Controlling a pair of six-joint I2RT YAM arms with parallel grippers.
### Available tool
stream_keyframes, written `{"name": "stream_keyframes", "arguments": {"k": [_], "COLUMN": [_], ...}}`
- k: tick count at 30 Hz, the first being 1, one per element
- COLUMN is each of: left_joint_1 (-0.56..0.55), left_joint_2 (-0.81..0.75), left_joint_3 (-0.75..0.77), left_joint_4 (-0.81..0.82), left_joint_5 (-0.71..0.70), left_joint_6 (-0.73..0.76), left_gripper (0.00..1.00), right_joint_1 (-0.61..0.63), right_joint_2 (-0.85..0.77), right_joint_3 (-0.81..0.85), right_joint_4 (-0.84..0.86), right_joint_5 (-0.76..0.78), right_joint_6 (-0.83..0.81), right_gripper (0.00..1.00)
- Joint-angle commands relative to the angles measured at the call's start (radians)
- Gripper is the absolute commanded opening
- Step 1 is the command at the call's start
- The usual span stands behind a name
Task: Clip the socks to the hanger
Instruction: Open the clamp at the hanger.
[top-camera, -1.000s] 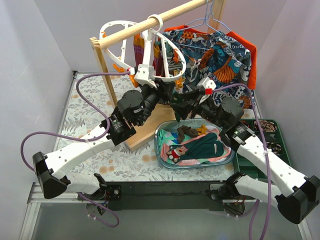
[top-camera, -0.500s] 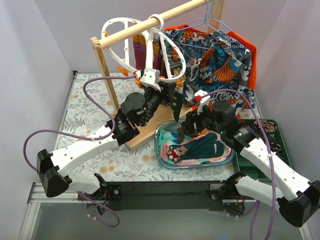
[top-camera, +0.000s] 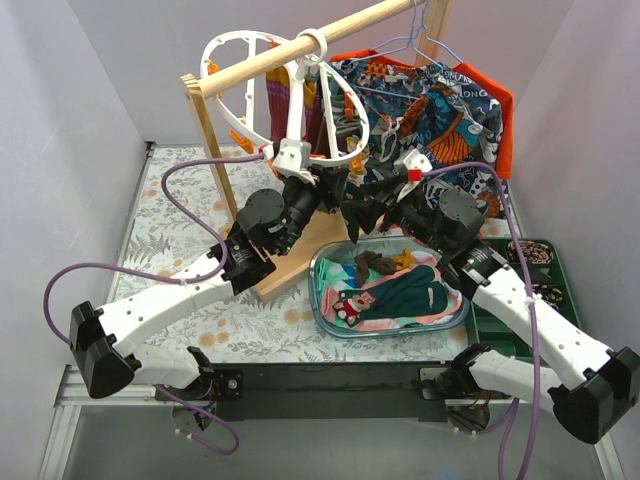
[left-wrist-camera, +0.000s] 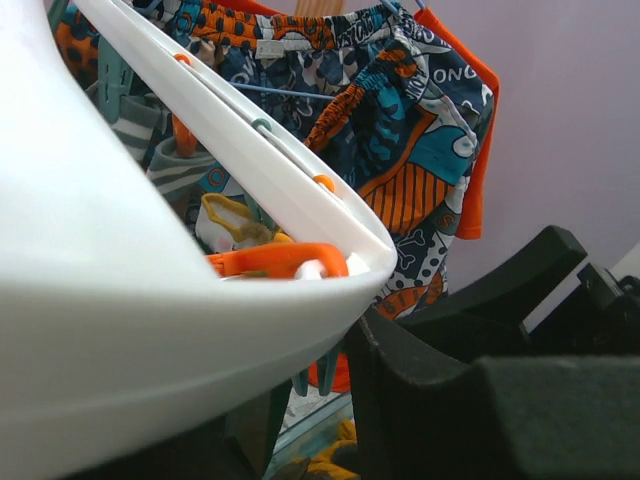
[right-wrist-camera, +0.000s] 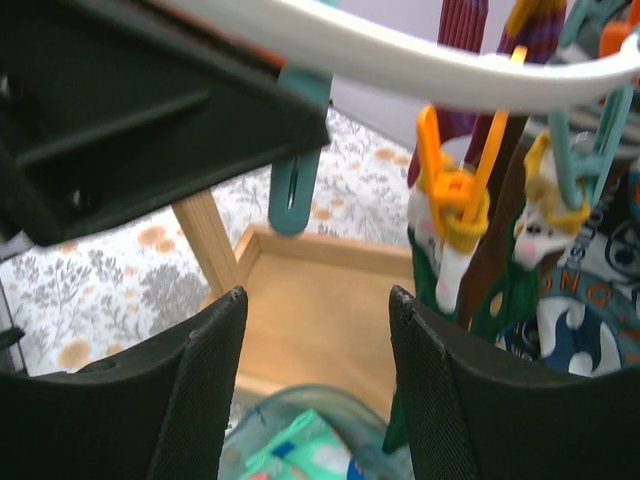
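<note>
The white ring hanger (top-camera: 240, 95) hangs from the wooden rail with orange and teal pegs. My left gripper (top-camera: 332, 188) is closed on a teal peg at its lower rim, which fills the left wrist view (left-wrist-camera: 150, 300). A dark green sock (right-wrist-camera: 520, 290) hangs from a yellow peg (right-wrist-camera: 450, 195) under the rim (right-wrist-camera: 420, 55). My right gripper (right-wrist-camera: 315, 300) is open and empty just beside that sock; in the top view it (top-camera: 368, 207) sits under the rim. A dark teal sock (top-camera: 415, 290) lies in the bin.
The clear bin (top-camera: 330, 312) of socks sits below both grippers. The wooden rail (top-camera: 300, 45), its post (top-camera: 212, 140) and its base (top-camera: 300, 250) stand behind. The patterned shirt (top-camera: 440, 110) hangs on the right. A green tray (top-camera: 545, 265) is far right.
My right gripper dipped toward the bin, leaving the green sock hanging from the hanger, then rose back up under the rim. The left gripper and hanger shifted only slightly.
</note>
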Motion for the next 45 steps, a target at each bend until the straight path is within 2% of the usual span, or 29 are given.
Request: {"name": "stream_keyframes", "arguments": {"k": [1,13,18,23,26,27,29,30,32,34,37,41,45], "left_joint_1": [-0.006,-0.006,-0.006,-0.006,-0.006,-0.008,-0.006,-0.006,-0.006,-0.006,-0.006,0.007,0.035], "left_joint_2": [-0.052,-0.052,-0.052,-0.049,-0.043,-0.038,-0.030,-0.029,-0.017,-0.012,-0.006,0.014,0.036], "left_joint_3": [-0.056,-0.063,-0.060,-0.037,-0.020,-0.004,0.014,0.026,0.069,0.111,0.147,0.190,0.233], "left_joint_4": [0.014,0.051,0.041,0.009,-0.015,-0.040,-0.072,-0.112,-0.161,-0.221,-0.279,-0.322,-0.386], "left_joint_5": [0.016,0.006,0.018,0.004,0.009,0.009,0.004,0.000,-0.016,-0.022,-0.031,-0.022,0.019], "left_joint_6": [-0.002,-0.054,-0.091,-0.123,-0.140,-0.145,-0.158,-0.163,-0.177,-0.197,-0.208,-0.229,-0.292], "left_gripper": [0.00,0.00,0.00,0.00,0.00,0.02,0.07,0.15,0.23,0.35,0.47,0.54,0.57], "right_joint_1": [0.002,0.002,-0.012,-0.046,-0.053,-0.055,-0.064,-0.067,-0.081,-0.092,-0.125,-0.150,-0.172], "right_joint_2": [0.056,0.119,0.138,0.165,0.175,0.176,0.178,0.178,0.178,0.179,0.184,0.204,0.214], "right_joint_3": [0.061,0.064,0.067,0.050,0.044,0.044,0.045,0.047,0.048,0.050,0.053,0.070,0.079], "right_joint_4": [0.231,0.406,0.409,0.409,0.409,0.409,0.407,0.407,0.406,0.406,0.406,0.404,0.403], "right_joint_5": [-0.007,-0.032,-0.054,-0.125,-0.150,-0.159,-0.170,-0.183,-0.206,-0.222,-0.262,-0.346,-0.390], "right_joint_6": [0.043,0.109,0.102,0.112,0.108,0.105,0.089,0.082,0.062,0.056,0.054,0.062,0.065], "right_gripper": [0.63,0.59,0.46,0.39,0.30,0.21,0.13,0.07,0.02,0.01,0.01,0.01,0.01]}}
